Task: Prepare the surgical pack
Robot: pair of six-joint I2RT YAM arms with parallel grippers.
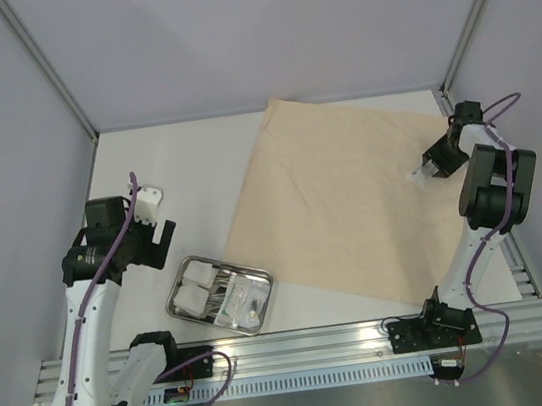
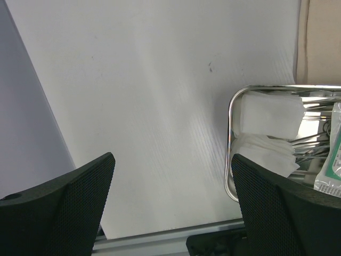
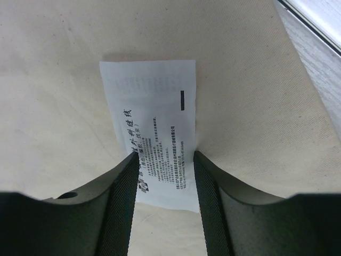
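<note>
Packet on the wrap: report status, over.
Left gripper open, empty, beside the tray. Right gripper closing on the packet, which lies flat on the wrap. Nothing blocking it.

**Tan, white and black under the lamps**

The right fingers [image 3: 120, 208] are dull black with a fine woven grain. Between them is a white packet [image 3: 154, 117] printed in small black characters and one short black bar, on the plain sandy-tan wrap sheet [image 3: 58, 106]. The left fingers [image 2: 64, 208] are black with a dotted mesh. Between them the table [image 2: 133, 106] is white. Beside one finger a mirror-bright steel tray [image 2: 230, 133] shows white gauze pads [image 2: 269, 114] and a green-printed clear packet [image 2: 331, 160].
</note>
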